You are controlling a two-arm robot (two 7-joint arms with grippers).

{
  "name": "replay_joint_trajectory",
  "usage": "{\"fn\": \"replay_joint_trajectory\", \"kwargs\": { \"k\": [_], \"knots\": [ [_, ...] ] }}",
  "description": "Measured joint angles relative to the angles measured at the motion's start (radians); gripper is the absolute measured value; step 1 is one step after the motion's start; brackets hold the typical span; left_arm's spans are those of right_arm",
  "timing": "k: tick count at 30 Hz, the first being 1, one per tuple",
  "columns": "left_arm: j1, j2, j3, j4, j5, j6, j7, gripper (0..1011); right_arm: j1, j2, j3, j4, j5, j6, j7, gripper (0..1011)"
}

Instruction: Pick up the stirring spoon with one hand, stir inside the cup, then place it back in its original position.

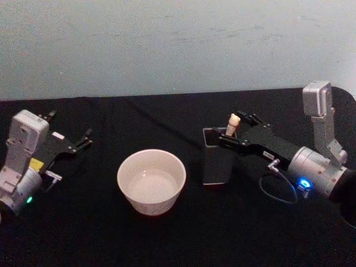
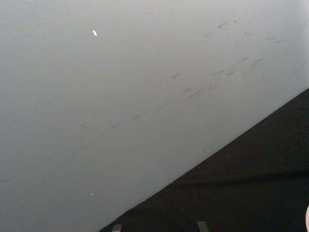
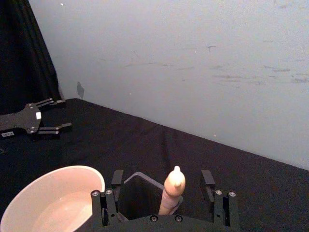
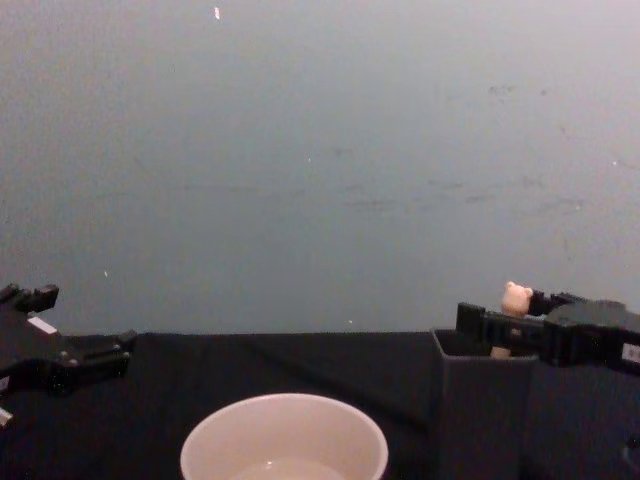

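Stirring spoon [image 1: 233, 123] stands near upright in the holder [image 1: 216, 164], bear head up, between the right end effector's [image 1: 234, 129] wide-spread fingers [image 3: 208, 179]; the left end effector [image 1: 71, 124] sits parked, fingers apart.

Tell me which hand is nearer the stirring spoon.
Right. The right hand, open, straddles the stirring spoon; the left hand sits far off, beyond the cup.

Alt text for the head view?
The open right gripper straddles the beige-handled stirring spoon standing in a dark grey square holder. A wide cream-white cup sits beside it; the open left gripper rests far left.
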Motion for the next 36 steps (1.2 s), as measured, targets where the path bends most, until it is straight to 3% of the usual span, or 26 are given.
{"fn": "replay_joint_trajectory", "kwargs": {
  "k": [17,25,36],
  "knots": [
    [0.000,0.000,0.000,0.000,0.000,0.000,0.000,1001,0.013,-0.014,-0.003,0.017,-0.012,0.008,-0.002,1000],
    [0.000,0.000,0.000,0.000,0.000,0.000,0.000,1001,0.012,-0.013,-0.002,0.017,-0.010,0.008,-0.001,859],
    [0.000,0.000,0.000,0.000,0.000,0.000,0.000,1001,0.012,-0.013,-0.002,0.016,-0.009,0.007,-0.001,484]
  ]
}}
